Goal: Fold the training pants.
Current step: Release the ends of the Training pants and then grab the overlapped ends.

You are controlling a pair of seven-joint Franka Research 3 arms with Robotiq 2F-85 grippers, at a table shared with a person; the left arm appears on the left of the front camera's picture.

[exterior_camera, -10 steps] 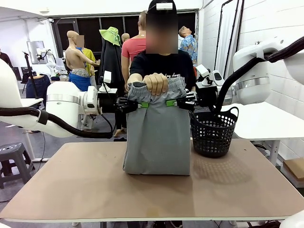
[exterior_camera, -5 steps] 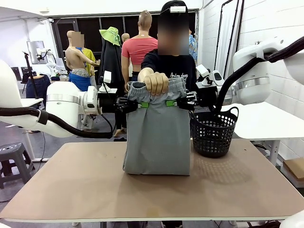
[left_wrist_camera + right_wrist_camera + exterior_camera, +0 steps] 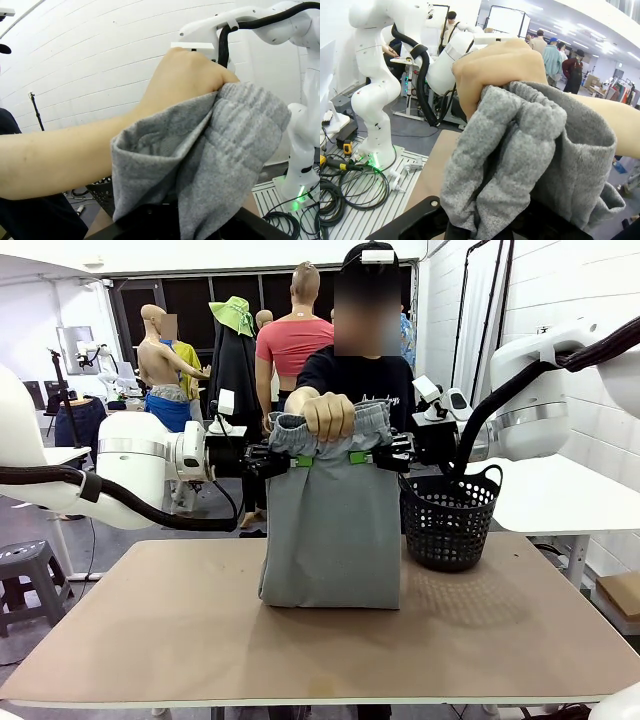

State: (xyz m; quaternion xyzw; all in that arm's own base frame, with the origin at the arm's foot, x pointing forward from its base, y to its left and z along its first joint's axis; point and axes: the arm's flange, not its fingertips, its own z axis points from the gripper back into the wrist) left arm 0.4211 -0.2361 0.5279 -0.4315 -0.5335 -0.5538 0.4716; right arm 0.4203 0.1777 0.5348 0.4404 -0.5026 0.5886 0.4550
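The light grey training pants (image 3: 330, 530) hang upright above the table, lower edge resting on the tabletop. My left gripper (image 3: 296, 460) is shut on the left side just under the waistband, and my right gripper (image 3: 362, 456) is shut on the right side at the same height. A person's hand (image 3: 328, 416) clutches the gathered waistband between my two grippers. In the left wrist view the training pants (image 3: 210, 165) bunch over my fingers with the person's hand (image 3: 187, 75) above. The right wrist view shows the training pants (image 3: 530, 160) bunched under the hand (image 3: 495, 70) likewise.
A black mesh basket (image 3: 448, 520) stands on the table right of the pants, close to my right arm. The brown table (image 3: 150, 630) has free surface in front and to the left. The person stands at the far edge behind the pants.
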